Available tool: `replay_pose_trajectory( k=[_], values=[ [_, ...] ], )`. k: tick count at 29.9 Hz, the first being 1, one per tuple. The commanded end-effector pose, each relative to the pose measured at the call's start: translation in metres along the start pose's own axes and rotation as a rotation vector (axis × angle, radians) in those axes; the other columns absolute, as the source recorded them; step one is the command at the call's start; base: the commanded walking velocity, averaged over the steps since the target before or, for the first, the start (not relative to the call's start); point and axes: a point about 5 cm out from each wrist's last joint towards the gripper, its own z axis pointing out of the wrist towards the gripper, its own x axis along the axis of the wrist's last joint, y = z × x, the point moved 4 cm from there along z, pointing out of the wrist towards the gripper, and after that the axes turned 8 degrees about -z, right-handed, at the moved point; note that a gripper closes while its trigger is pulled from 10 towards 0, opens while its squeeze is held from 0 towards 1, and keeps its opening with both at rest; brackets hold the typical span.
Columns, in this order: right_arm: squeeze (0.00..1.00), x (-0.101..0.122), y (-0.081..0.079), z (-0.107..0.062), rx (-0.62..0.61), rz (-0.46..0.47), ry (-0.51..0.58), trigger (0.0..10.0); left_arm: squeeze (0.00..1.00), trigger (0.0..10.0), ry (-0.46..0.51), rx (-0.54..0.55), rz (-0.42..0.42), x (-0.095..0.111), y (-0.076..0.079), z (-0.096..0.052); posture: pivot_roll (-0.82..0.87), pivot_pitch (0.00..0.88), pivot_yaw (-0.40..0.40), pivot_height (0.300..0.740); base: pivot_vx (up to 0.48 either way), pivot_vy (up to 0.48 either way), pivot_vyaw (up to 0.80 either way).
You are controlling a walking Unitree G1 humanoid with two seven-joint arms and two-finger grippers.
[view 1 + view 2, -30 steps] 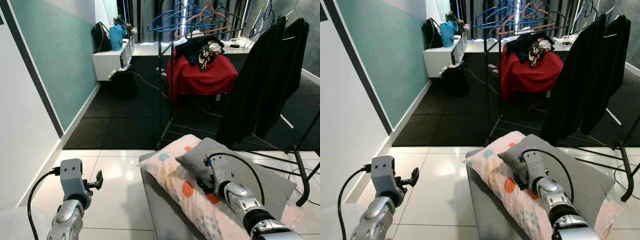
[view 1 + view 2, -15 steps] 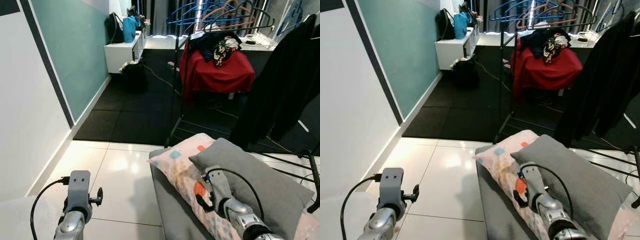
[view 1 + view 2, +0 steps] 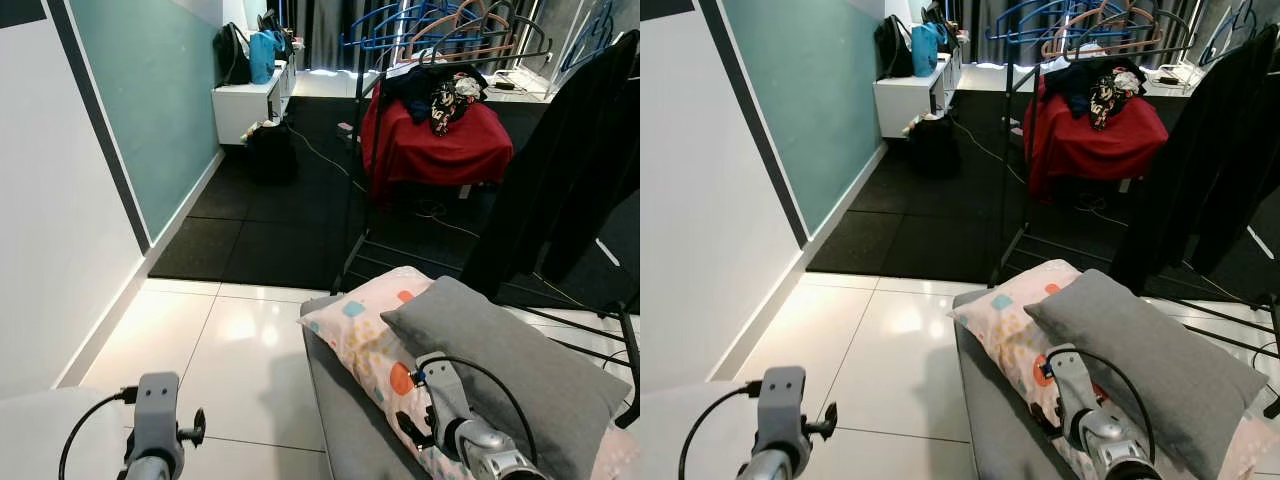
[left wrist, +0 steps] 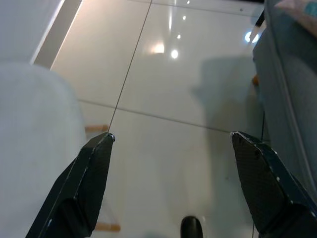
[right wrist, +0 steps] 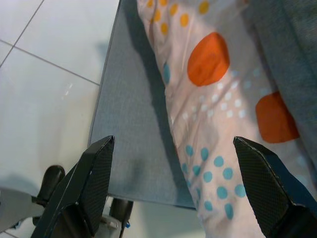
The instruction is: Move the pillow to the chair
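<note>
Pillow (image 3: 372,345), pale w/ orange, teal & yellow dots, lies lengthwise on a grey bench (image 3: 340,420) at the lower right of the head views, its far corner pointing toward the dark mat. Grey cushion (image 3: 505,370) rests on top of it, overlapping its far/right side. In the right wrist view the dotted fabric (image 5: 213,114) sits beside a bare grey strip of bench surface (image 5: 131,134), white tile floor (image 5: 44,84) past the edge.

Right gripper (image 5: 181,191) hangs above the pillow & bench edge, fingers (image 5: 94,173) spread wide, nothing between them, not touching the fabric. Right arm w/ black cable loop shows at the bottom of the head views, over the pillow's near end.

Left gripper (image 4: 173,183) also spread wide & empty, over glossy white tiles (image 4: 163,74); bench edge at one side of that view, a rounded white surface (image 4: 34,129) at the other. Left arm low, left of the bench.

Farther off: red-draped chair (image 3: 437,150) piled w/ clothes, on the black mat behind a black garment rack (image 3: 365,150). Dark garments (image 3: 570,170) hang at right. White shelf (image 3: 245,100) w/ bags along the teal wall.
</note>
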Motion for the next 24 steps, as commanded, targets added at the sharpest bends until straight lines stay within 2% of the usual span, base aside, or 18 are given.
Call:
replay_pose_trajectory(
  k=[1, 5, 13, 15, 17, 18, 21, 22, 23, 24],
  values=[
    [0.00, -0.004, -0.006, 0.000, 0.013, 0.000, 0.006, 10.0, 0.00, 10.0, -0.053, 0.026, -0.045, -0.016, -0.005, -0.004, -0.11, 0.000, -0.011, 0.740, 0.000, 0.000, 0.00],
    [0.00, -0.006, -0.008, 0.000, 0.013, 0.027, 0.009, 10.0, 0.00, 10.0, -0.062, 0.035, -0.076, -0.019, -0.009, -0.005, -0.10, 0.000, -0.005, 0.740, 0.000, 0.000, 0.00],
    [0.00, -0.006, -0.005, -0.002, 0.001, 0.061, 0.034, 10.0, 0.00, 10.0, -0.058, 0.058, -0.065, -0.019, -0.019, -0.005, -0.10, 0.000, 0.004, 0.740, 0.000, 0.000, 0.00],
    [0.00, 0.003, -0.004, -0.001, -0.004, 0.094, 0.072, 10.0, 0.00, 10.0, -0.059, 0.065, -0.063, -0.018, -0.025, 0.000, -0.11, 0.000, 0.022, 0.740, 0.000, 0.000, 0.00],
    [0.00, 0.003, -0.004, -0.001, -0.004, 0.094, 0.072, 10.0, 0.00, 10.0, -0.059, 0.065, -0.063, -0.018, -0.025, 0.000, -0.11, 0.000, 0.022, 0.740, 0.000, 0.000, 0.00],
    [0.00, 0.010, -0.003, 0.000, -0.015, 0.117, 0.094, 10.0, 0.00, 10.0, -0.066, 0.067, -0.074, -0.016, -0.028, 0.003, -0.11, 0.000, 0.047, 0.740, 0.000, 0.000, 0.00],
    [0.00, 0.016, -0.001, 0.001, -0.018, 0.133, 0.114, 10.0, 0.00, 10.0, -0.064, 0.064, -0.085, -0.014, -0.030, 0.006, -0.12, 0.000, 0.052, 0.740, 0.000, 0.000, 0.00],
    [0.00, 0.021, 0.001, 0.001, -0.022, 0.188, 0.135, 10.0, 0.00, 10.0, -0.057, 0.066, -0.098, -0.010, -0.032, 0.008, -0.11, 0.000, 0.048, 0.740, 0.000, 0.000, 0.00],
    [0.00, 0.021, 0.001, 0.001, -0.022, 0.188, 0.135, 10.0, 0.00, 10.0, -0.057, 0.066, -0.098, -0.010, -0.032, 0.008, -0.11, 0.000, 0.048, 0.740, 0.000, 0.000, 0.00],
    [0.00, 0.022, 0.004, 0.000, -0.032, 0.228, 0.148, 10.0, 0.00, 10.0, -0.052, 0.077, -0.120, -0.008, -0.035, 0.010, -0.11, 0.000, 0.055, 0.740, 0.000, 0.000, 0.00]
  ],
)
